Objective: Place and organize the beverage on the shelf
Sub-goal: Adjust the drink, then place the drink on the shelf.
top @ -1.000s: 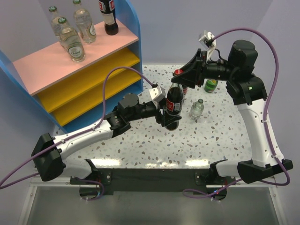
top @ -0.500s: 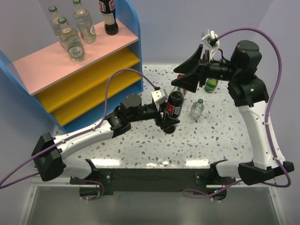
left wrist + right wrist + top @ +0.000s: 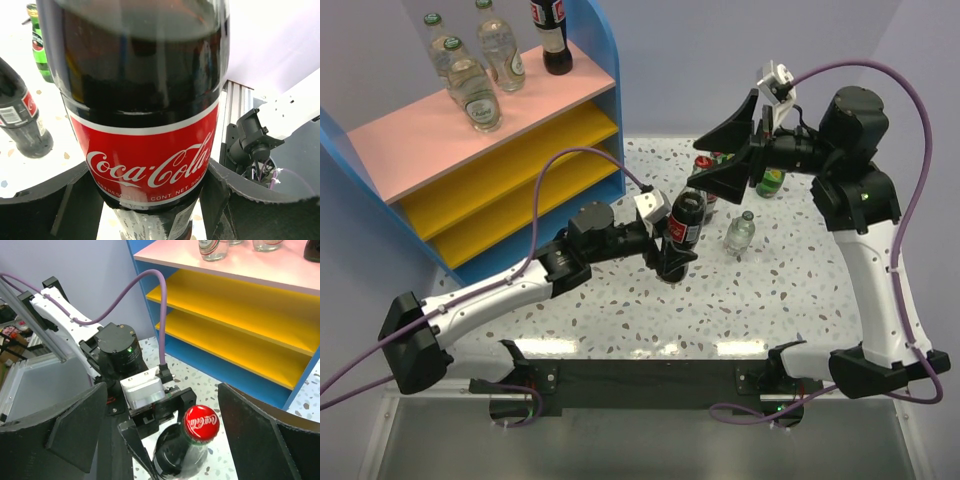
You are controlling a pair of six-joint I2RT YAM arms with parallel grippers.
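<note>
Gripping a dark cola bottle (image 3: 684, 222) low on its body, at and below the red label, the left gripper (image 3: 668, 260) holds it roughly upright over the middle of the speckled desk (image 3: 620, 300), well apart from the shelf (image 3: 607, 70); the base is clear of the desk. Above its red cap (image 3: 201, 422) the right gripper (image 3: 722, 156) hangs with jaws spread wide on either side, touching nothing. Behind stand a clear bottle (image 3: 740, 232), a green glass bottle (image 3: 772, 181) and one more cola bottle (image 3: 706, 166), all waiting on the desk. On the shelf's pink top board (image 3: 410, 145) three clear green-capped bottles (image 3: 475, 95) are grouped, with one cola bottle (image 3: 551, 35) near the blue side panel. The step in hand appears to be the carry of this bottle, now in the left arm's sole charge. Next, the right arm likely needs to draw clear, then the left arm must swing the bottle across to the shelf, keeping it upright, clearing the blue panel, and setting it beside its cola twin.
</note>
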